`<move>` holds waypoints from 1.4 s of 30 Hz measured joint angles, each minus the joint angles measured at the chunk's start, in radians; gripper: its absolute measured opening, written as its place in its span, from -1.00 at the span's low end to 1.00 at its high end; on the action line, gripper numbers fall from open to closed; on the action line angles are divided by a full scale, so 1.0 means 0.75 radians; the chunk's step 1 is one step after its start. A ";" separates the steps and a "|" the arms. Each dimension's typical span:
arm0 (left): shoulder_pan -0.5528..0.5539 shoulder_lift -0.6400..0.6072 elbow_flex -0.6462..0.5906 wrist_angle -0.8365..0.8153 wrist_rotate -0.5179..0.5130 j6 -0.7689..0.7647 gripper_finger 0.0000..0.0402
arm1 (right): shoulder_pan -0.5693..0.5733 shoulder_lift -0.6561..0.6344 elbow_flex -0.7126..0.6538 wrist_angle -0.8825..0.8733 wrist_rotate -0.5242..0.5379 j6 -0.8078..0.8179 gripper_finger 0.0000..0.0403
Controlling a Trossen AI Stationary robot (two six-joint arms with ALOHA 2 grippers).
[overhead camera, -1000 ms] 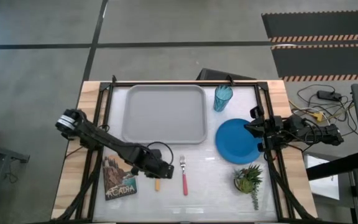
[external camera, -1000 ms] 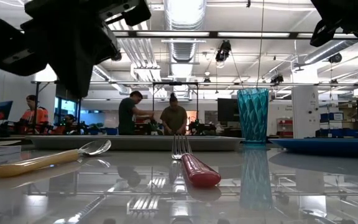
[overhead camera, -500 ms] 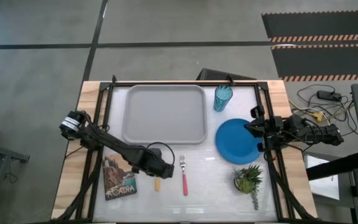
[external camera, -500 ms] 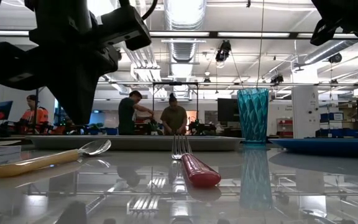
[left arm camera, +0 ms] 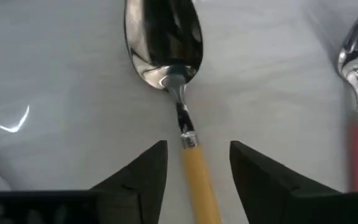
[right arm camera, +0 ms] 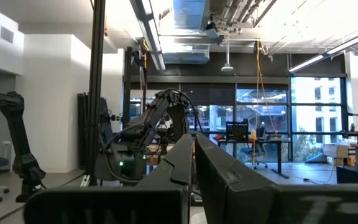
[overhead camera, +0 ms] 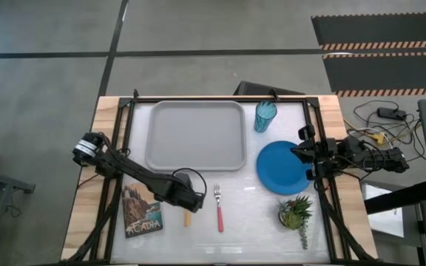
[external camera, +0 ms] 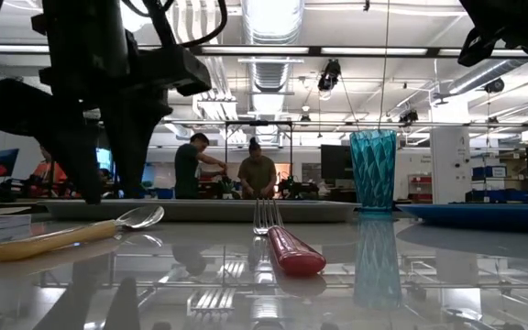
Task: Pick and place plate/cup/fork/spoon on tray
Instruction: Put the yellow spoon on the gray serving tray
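Note:
The spoon, with a metal bowl and an orange-yellow handle, lies flat on the white table left of the pink-handled fork. My left gripper is open, pointing down, and its fingers stand on either side of the spoon's handle near the neck without touching it; the low view shows it just above the spoon. The grey tray is at the far middle. The teal cup stands right of the tray. The blue plate lies at the right. My right gripper is shut and raised by the plate's right edge.
A small potted plant stands near the table's right front. A book lies at the left front, close to my left arm. People stand in the room beyond the table's far edge.
My left gripper has come down toward the spoon and a little toward the table's far side, so that its open fingers now stand on either side of the handle. The spoon, fork, cup and plate have not moved.

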 joint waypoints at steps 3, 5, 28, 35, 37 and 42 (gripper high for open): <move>-0.001 0.036 0.000 -0.003 -0.002 0.005 -0.21 | 0.000 0.000 0.000 0.000 0.001 0.000 -0.96; -0.003 0.060 0.000 -0.006 -0.003 0.006 -0.21 | 0.000 0.000 0.000 0.000 0.001 0.000 -0.96; -0.029 0.124 0.006 -0.014 -0.027 -0.007 -0.91 | 0.000 0.000 0.000 -0.001 0.001 -0.009 -0.96; -0.019 0.067 0.042 0.008 -0.026 -0.008 -0.91 | 0.000 0.000 0.000 0.001 0.001 -0.009 -0.96; -0.015 0.028 0.073 0.001 -0.048 -0.007 -0.91 | 0.000 0.000 0.000 0.001 0.001 -0.009 -0.96; -0.005 -0.003 0.171 -0.037 -0.093 0.037 -0.91 | 0.000 0.000 0.001 0.001 0.001 -0.015 -0.96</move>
